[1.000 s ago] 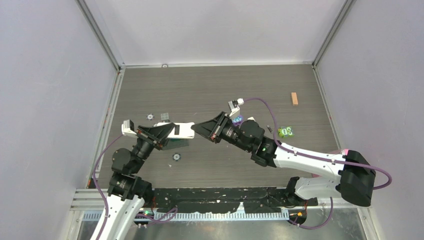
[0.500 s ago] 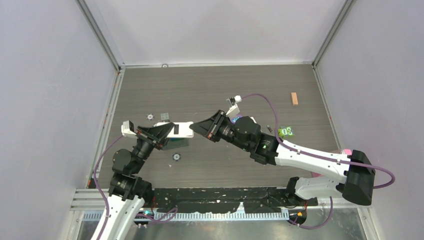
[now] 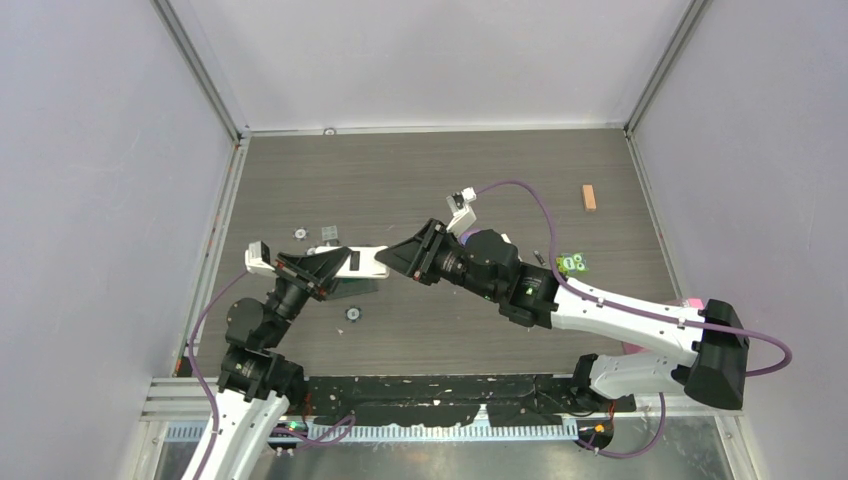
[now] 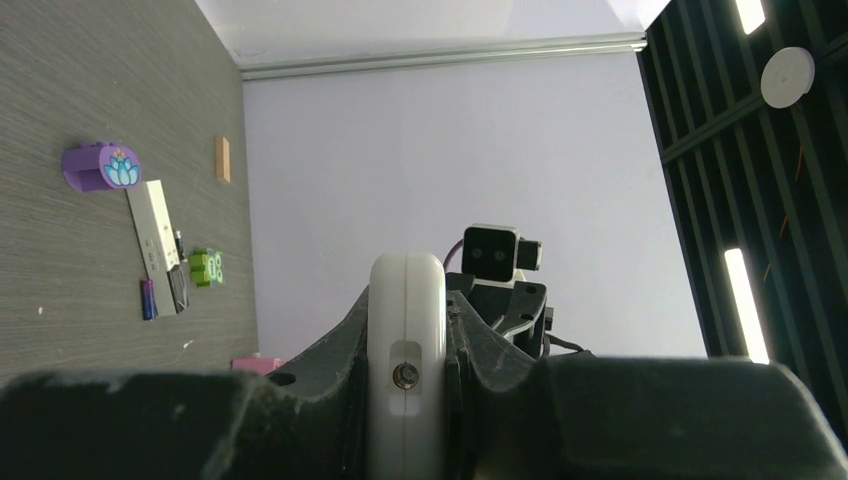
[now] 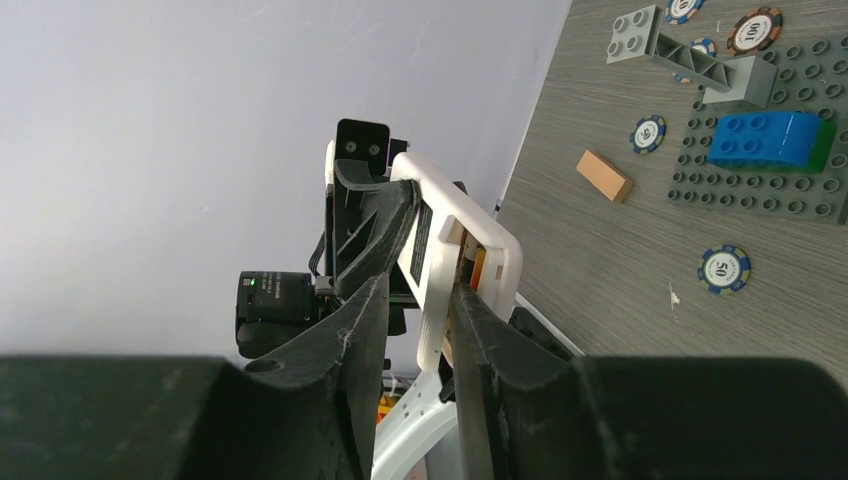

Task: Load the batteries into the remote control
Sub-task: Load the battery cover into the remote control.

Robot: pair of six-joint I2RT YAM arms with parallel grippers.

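Nearest me, a lone poker chip (image 3: pixel 352 313) sits on the surface (image 3: pixel 430 180), on the near side of the remote control (image 3: pixel 370 262). A grey studded plate (image 5: pixel 740 195) lies on the surface beneath the remote's near side, with a blue brick (image 5: pixel 765 140) stuck on it.

The remote itself is up off the surface, lying roughly level. The left hand (image 3: pixel 335 267) is clamped tight across its body, fingers squeezing both sides. The back is open, and there's a reddish-orange battery (image 5: pixel 478 268) sitting in the compartment near the remote's right end.

The right hand (image 5: pixel 418 292) is at that same right end, fingers only a narrow way apart with the remote's edge between them. One finger looks to be touching the edge and the other shows a sliver of gap, so I wouldn't call it a grip.

Out past the remote's right end, on the surface, there's a blue-purple battery (image 4: pixel 148 299) just beside a flat white strip (image 4: pixel 152 225). Near those are a little green brick (image 3: pixel 571 263) and a purple box (image 4: pixel 100 166) with a flower on it.

On the far side of the remote are a second chip (image 3: pixel 300 233) and a small grey brick (image 3: pixel 328 233). Farthest from the remote, toward the back right, there's a wooden block (image 3: pixel 589 197).
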